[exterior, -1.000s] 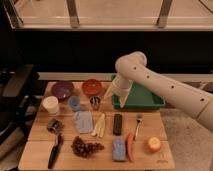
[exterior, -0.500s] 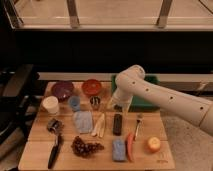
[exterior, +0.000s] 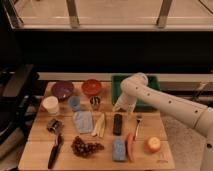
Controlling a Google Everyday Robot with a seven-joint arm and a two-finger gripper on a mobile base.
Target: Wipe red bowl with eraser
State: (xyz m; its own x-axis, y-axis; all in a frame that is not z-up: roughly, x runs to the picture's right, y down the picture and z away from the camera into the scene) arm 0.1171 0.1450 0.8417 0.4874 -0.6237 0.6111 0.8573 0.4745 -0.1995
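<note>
The red bowl [exterior: 91, 87] sits at the back of the wooden table [exterior: 35, 150], right of the purple bowl [exterior: 62, 90]. The eraser [exterior: 117, 124], a dark elongated block, lies flat near the table's middle, between pale sticks and a fork [exterior: 137, 126]. My gripper [exterior: 120, 107] hangs from the white arm just above and behind the eraser's far end, right of the red bowl. It holds nothing that I can see.
A green tray [exterior: 150, 85] stands behind the arm. On the table: a white cup [exterior: 50, 105], a blue cup [exterior: 74, 103], a metal cup [exterior: 94, 102], a blue cloth [exterior: 83, 121], a blue sponge [exterior: 118, 149], a carrot [exterior: 130, 146], grapes [exterior: 86, 147], an orange fruit [exterior: 153, 145], a black-handled tool [exterior: 54, 151].
The arm has moved mostly down, bringing the gripper lower above the eraser's far end. The objects have not moved.
</note>
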